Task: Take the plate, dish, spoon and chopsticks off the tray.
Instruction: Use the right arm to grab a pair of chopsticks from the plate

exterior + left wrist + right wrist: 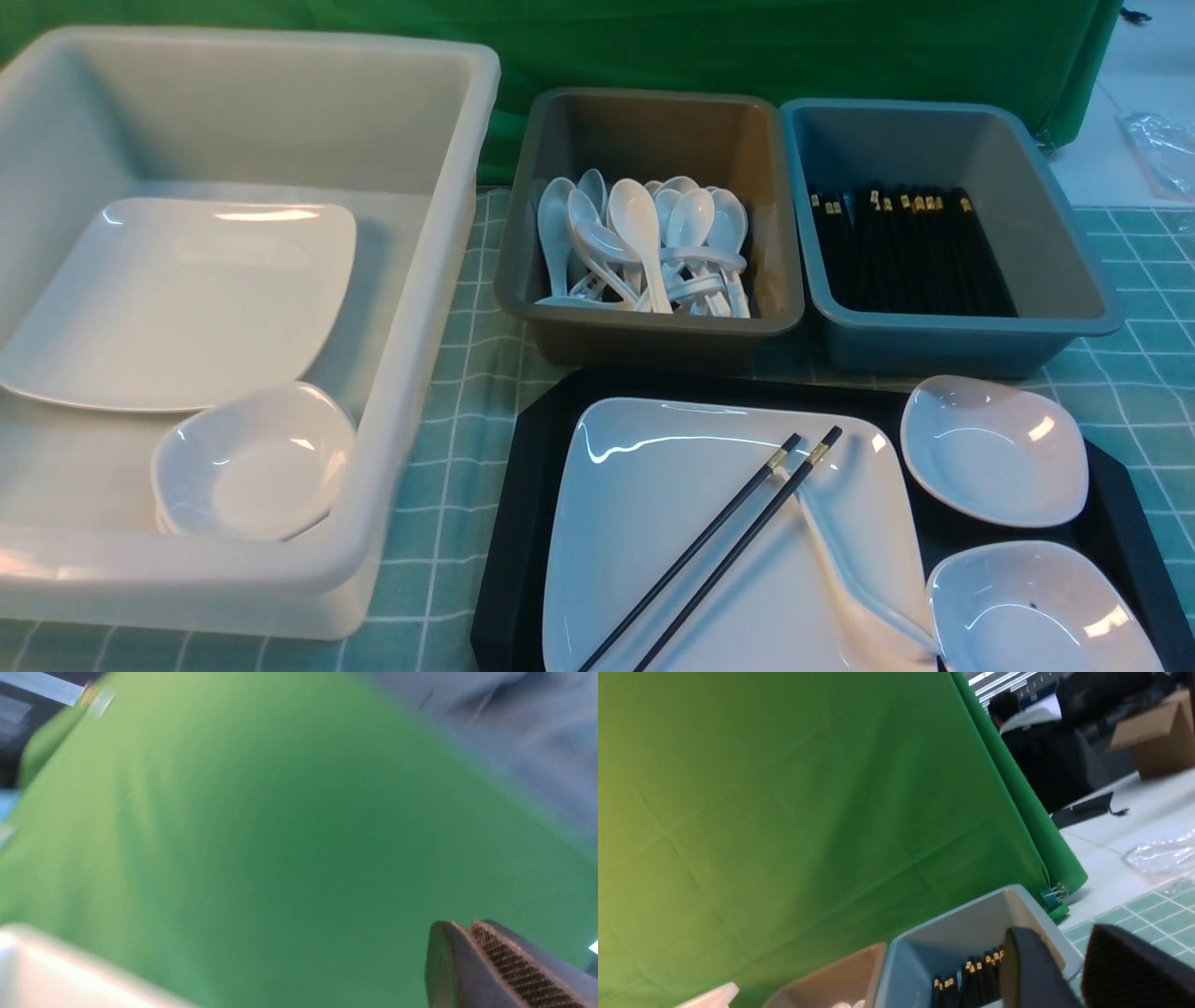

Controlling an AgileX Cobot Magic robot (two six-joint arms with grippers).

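Front right on the checked cloth [457,420]: flat black tray [532,485], finely textured plastic, corners cut off, rim raised. Filling its left part: large glossy white square plate [653,523], rounded at the corners, shallowly upturned at the edge. Laid slantwise across that plate: chopsticks [728,541], two thin black sticks side by side, gold-banded near the thick far ends. Just beside them on the plate's right half: spoon [859,569], smooth glossy white, its near end reaching the near dish [1041,611]; touching or only close, cannot tell. Farther back on the tray's right: far dish [994,450], the same small rounded-diamond form, shiny white.

To the left: big translucent tub [420,373] with a soft rounded rim, holding a second plate [177,303] and stacked dishes [252,462]. Behind the tray: grey tub [653,336] with a spoon heap [644,247]; just beside it, blue tub [971,341] with a row of black sticks [910,252].

Left gripper [462,938] pressed closed, ribbed pad showing, nothing held, against a blurred green backdrop [280,835]. Right gripper [1066,956] parted, a gap between its dark fingers, empty, with the blue tub beyond it.
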